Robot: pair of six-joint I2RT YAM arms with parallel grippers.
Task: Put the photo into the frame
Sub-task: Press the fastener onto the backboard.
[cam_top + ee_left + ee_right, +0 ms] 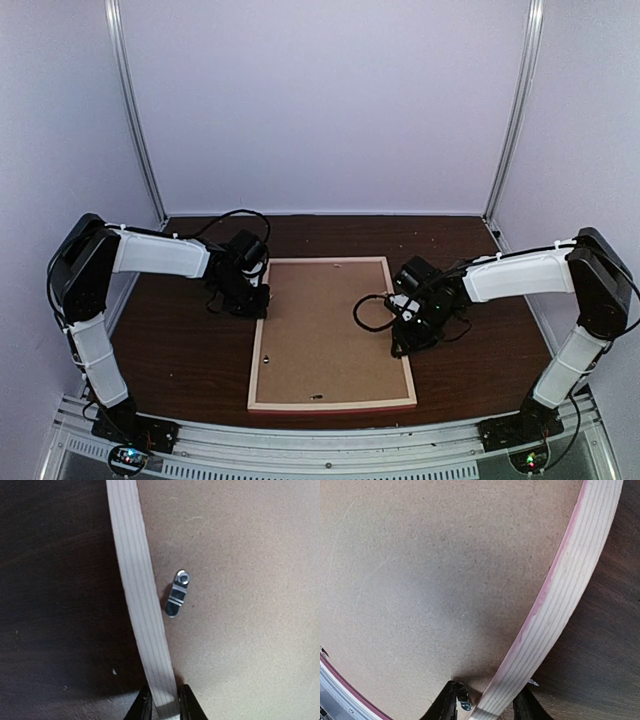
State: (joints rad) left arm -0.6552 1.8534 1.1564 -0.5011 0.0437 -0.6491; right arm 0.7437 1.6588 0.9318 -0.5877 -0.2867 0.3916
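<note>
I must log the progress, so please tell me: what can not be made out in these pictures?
1. The photo: in no view; the backing board covers the inside of the frame, so whether it lies beneath is unknown.
2. Left gripper and right gripper, wrist views: the bottom edge cuts off the fingers, so their grip on the moulding is unclear.
3. Top view: the arms hide both grippers' fingers.

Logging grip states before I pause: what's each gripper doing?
Left gripper: closed on the frame rail.
Right gripper: straddles the frame rail; grip cannot be told.
</note>
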